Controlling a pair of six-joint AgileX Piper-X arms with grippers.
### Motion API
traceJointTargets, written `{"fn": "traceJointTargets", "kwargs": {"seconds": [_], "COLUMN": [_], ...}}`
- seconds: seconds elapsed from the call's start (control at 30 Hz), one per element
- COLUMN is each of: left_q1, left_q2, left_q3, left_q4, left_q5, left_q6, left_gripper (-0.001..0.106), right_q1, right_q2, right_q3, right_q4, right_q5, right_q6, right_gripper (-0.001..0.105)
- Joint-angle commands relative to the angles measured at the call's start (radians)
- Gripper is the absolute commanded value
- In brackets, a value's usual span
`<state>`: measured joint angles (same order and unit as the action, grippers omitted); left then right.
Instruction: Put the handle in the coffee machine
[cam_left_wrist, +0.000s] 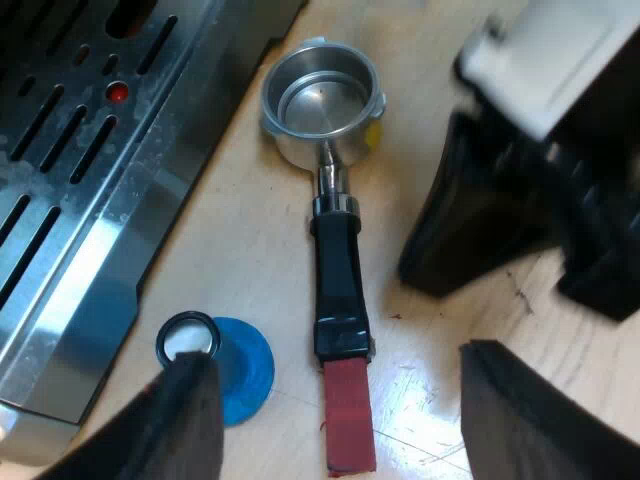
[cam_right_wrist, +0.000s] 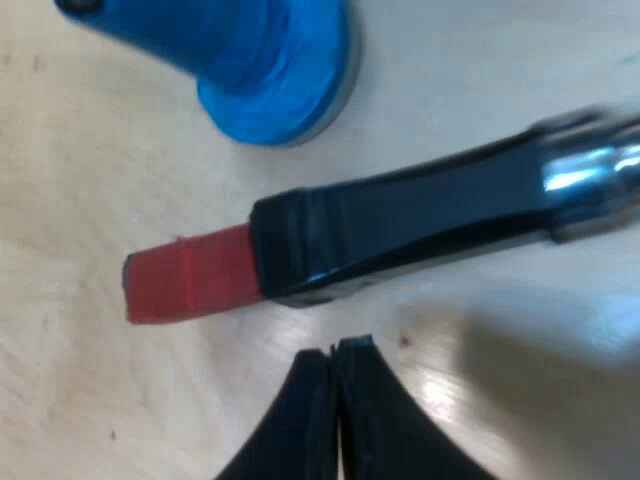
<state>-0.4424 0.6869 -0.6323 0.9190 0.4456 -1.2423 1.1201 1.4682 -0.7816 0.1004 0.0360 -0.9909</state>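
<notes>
Holder (cam_left_wrist: 322, 100): lies loose and flat on the table (cam_left_wrist: 240, 250), not locked into the machine (cam_left_wrist: 90, 190).
Basket: open side up, close beside the edge of the machine's slotted steel tray.
Handle (cam_right_wrist: 400, 225): dark, runs from the basket away across the table, with a metal collar at the basket end.
Red end (cam_left_wrist: 349, 425): rests on the table, near the tamper but apart from it.
Tamper (cam_left_wrist: 238, 370): blue, stands on its wide base between the machine and the handle.
Left gripper (cam_left_wrist: 340, 360): fingers spread wide, grasping nothing, one on the tamper's side and one on the far side of the handle, above the red end.
Right gripper (cam_right_wrist: 335, 350): fingers pressed together with nothing between them, tips just beside the handle where dark meets red, not touching it.
</notes>
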Motion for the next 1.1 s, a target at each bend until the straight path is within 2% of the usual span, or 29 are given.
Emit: {"fn": "traceJointTargets", "kwargs": {"seconds": [0.03,0.3,0.37,0.43,0.47,0.5,0.53,0.6,0.63,0.8,0.97,1.1], "left_q1": [0.000,0.000,0.000,0.000,0.000,0.000,0.000,0.000,0.000,0.000,0.000,0.000], "left_q2": [-0.003,-0.003,-0.003,-0.003,-0.003,-0.003,-0.003,-0.003,-0.003,-0.003,-0.003,-0.003], "left_q3": [-0.002,-0.002,-0.002,-0.002,-0.002,-0.002,-0.002,-0.002,-0.002,-0.002,-0.002,-0.002], "left_q4": [0.003,0.003,0.003,0.003,0.003,0.003,0.003,0.003,0.003,0.003,0.003,0.003], "left_q5": [-0.009,-0.009,-0.009,-0.006,-0.006,0.000,0.000,0.000,0.000,0.006,0.007,0.007], "left_q6": [-0.009,-0.009,-0.009,-0.013,-0.014,-0.016,-0.015,-0.015,-0.015,-0.017,-0.016,-0.016], "left_gripper": [0.054,0.054,0.054,0.054,0.054,0.054,0.054,0.054,0.054,0.054,0.054,0.054], "right_q1": [0.003,0.001,0.001,0.001,0.001,0.001,0.001,0.001,0.001,0.000,0.000,-0.020], "right_q2": [-0.053,-0.242,-0.266,-0.272,-0.282,-0.298,-0.300,-0.300,-0.300,-0.300,-0.300,-0.300], "right_q3": [-0.007,-0.034,-0.050,-0.054,-0.068,-0.114,-0.121,-0.153,-0.165,-0.181,-0.181,-0.181], "right_q4": [0.091,0.325,0.365,0.370,0.394,0.465,0.476,0.502,0.511,0.527,0.540,0.540], "right_q5": [0.024,0.096,0.111,0.114,0.130,0.145,0.145,0.142,0.146,0.176,0.199,0.197], "right_q6": [-0.066,-0.221,-0.260,-0.265,-0.274,-0.286,-0.296,-0.336,-0.338,-0.360,-0.378,-0.374], "right_gripper": [0.000,0.000,0.004,0.006,0.015,0.046,0.051,0.073,0.077,0.077,0.086,0.086]}}
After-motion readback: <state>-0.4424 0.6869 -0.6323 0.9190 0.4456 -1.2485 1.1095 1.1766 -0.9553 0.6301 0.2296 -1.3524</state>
